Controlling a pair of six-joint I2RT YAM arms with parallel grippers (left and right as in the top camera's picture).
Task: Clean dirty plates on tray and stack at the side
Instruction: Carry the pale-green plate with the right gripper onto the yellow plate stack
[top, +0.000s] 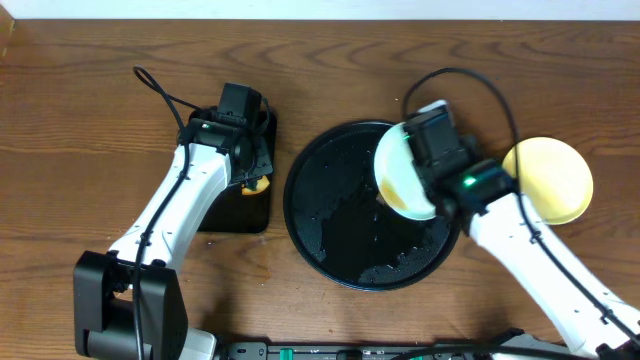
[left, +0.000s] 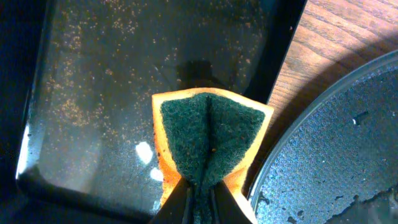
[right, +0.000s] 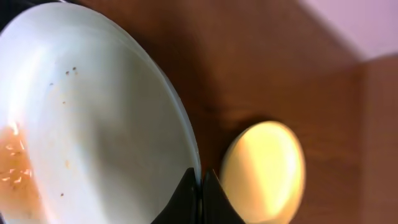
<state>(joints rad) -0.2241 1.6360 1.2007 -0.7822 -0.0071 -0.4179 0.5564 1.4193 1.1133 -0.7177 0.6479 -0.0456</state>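
Observation:
My right gripper (top: 432, 165) is shut on the rim of a pale mint-blue plate (top: 398, 172) and holds it tilted above the large round black tray (top: 330, 225). In the right wrist view the plate (right: 93, 124) has a brown smear at its lower left, and the jaws (right: 200, 186) pinch its edge. A pale yellow plate (top: 548, 180) lies on the table to the right, also in the right wrist view (right: 264, 171). My left gripper (left: 202, 199) is shut on a folded orange-and-green sponge (left: 208, 140) over the small rectangular black tray (left: 124, 74). The third plate is out of view.
The rectangular black tray (top: 240, 205) sits left of the round tray, whose wet rim shows in the left wrist view (left: 348, 155). Black cables loop behind both arms. The wooden table (top: 80, 130) spreads around.

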